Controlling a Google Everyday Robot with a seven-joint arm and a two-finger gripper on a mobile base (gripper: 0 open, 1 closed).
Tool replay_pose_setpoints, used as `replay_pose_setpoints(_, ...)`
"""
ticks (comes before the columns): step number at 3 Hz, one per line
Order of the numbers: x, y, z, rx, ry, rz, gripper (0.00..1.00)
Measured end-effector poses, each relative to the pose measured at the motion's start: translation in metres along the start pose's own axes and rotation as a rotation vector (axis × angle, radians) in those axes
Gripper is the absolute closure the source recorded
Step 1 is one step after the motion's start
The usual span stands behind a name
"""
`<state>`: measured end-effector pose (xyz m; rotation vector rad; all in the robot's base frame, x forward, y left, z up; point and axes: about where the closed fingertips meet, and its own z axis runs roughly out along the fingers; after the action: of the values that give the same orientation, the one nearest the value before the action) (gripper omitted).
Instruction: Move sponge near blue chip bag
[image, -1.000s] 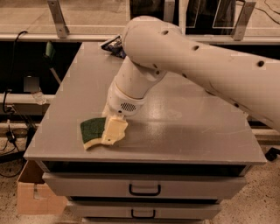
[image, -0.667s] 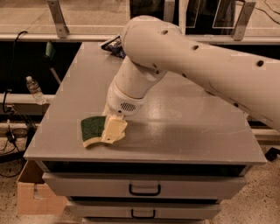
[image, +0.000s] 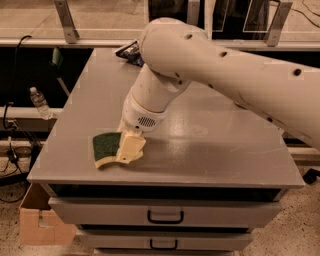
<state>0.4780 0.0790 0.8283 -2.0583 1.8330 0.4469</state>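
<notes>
The sponge (image: 105, 147), dark green on top with a pale yellow foam edge, lies on the grey table (image: 215, 150) near its front left corner. My gripper (image: 129, 149) is down at the sponge's right end, its cream fingers (image: 132, 148) over that end and touching it. The blue chip bag (image: 130, 52) lies at the far edge of the table, mostly hidden behind my white arm (image: 210, 65). The sponge and the bag are far apart.
The table is a drawer cabinet with handles (image: 165, 218) on its front. A cardboard box (image: 39, 220) sits on the floor at the lower left. A water bottle (image: 39, 102) stands on a ledge to the left. Metal frame legs (image: 67, 22) rise behind the table.
The arm, gripper and sponge hold the same place. The water bottle at the left has stayed in place across the earlier frames.
</notes>
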Motion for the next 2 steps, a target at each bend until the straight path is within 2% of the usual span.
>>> replay_pose_setpoints(1, 0.002, -0.023, -0.046, 0.088, -0.024, 0.019, 1.00)
replay_pose_setpoints(2, -0.014, -0.044, -0.084, 0.169, -0.067, 0.012, 1.00)
